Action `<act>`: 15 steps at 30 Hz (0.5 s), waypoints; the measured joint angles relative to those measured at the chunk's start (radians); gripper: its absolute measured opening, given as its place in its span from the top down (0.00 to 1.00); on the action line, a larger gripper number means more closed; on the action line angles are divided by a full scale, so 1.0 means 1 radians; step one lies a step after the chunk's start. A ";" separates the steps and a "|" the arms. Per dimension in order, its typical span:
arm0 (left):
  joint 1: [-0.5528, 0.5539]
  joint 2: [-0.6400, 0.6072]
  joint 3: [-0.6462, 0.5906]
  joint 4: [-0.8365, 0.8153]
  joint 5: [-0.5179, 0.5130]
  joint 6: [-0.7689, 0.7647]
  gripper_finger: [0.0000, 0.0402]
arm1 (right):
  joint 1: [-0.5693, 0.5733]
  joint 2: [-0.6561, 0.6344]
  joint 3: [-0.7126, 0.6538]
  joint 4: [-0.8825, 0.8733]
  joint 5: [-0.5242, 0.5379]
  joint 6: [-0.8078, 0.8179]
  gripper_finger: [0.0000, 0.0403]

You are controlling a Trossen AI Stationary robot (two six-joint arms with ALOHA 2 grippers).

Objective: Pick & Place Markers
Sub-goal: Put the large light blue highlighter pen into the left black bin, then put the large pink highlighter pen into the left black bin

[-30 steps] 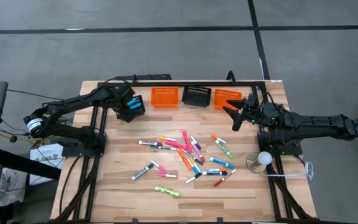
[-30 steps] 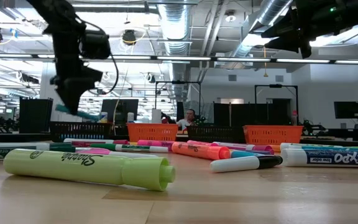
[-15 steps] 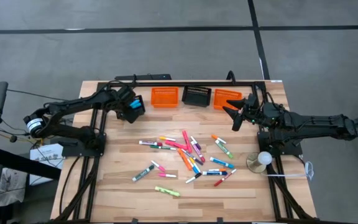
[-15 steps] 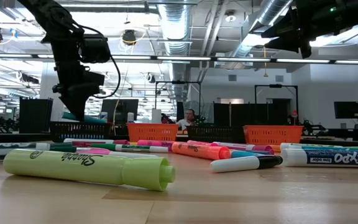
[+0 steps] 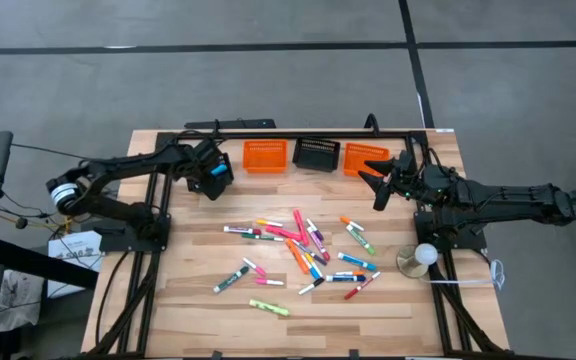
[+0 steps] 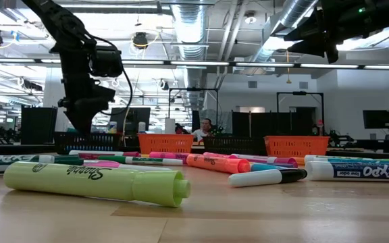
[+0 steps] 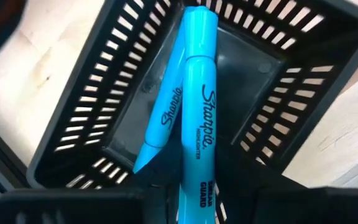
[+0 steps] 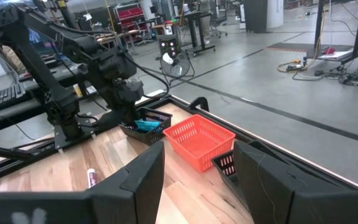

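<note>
The left tool [image 5: 211, 172] hung over a black basket [image 7: 303, 74] at the table's [image 5: 168, 310] ten o'clock, clamped on a blue marker [image 7: 199, 124] beside another inside. The right tool [image 5: 376, 186], fingers apart, waited at two o'clock. Other markers [image 5: 303, 250] lay mid-table.

Four baskets [image 5: 264, 156], two blue highlighters [image 7: 197, 124], one yellow highlighter [image 6: 93, 182], two arms [image 5: 128, 170]

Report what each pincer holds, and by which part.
Left pincer grips a blue Sharpie highlighter by one end, over a black basket. Right pincer holds nothing.
</note>
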 joint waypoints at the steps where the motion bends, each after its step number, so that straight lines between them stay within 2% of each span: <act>1: 0.000 0.003 0.000 0.002 0.000 0.000 0.77 | 0.000 0.000 0.000 0.000 0.000 0.000 0.54; 10: 0.000 0.005 0.000 0.020 -0.006 0.000 0.73 | 0.000 0.000 0.000 0.000 0.000 0.000 0.54; 15: 0.000 0.005 0.000 0.029 -0.006 0.000 0.67 | 0.000 0.000 0.000 0.000 0.000 0.000 0.54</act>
